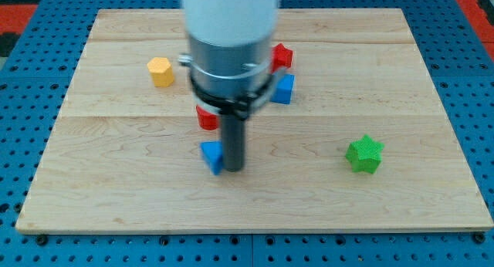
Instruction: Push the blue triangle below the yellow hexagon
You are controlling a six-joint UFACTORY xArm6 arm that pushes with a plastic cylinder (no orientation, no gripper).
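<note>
No gripper on this rig, so nothing to open or close: just a dark rod, and my tip (pixel 234 170) sits touching the right side of the small blue triangle block (pixel 211 156) on the pale wooden desk (pixel 386 205). The yellow hexagon block (pixel 160 71) is well apart, toward the view's upper left. A red block (pixel 206 119) peeks out behind the rod, another red block (pixel 282 56) and a blue block (pixel 284 89) sit up right, and a green star block (pixel 364 153) lies far right.

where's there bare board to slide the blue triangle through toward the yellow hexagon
Bare wood spans the view's left, between blue triangle and yellow hexagon, and the whole bottom strip. Also bare between my tip and green star. It is crowded mid-top: two red blocks and blue cube under the arm.
</note>
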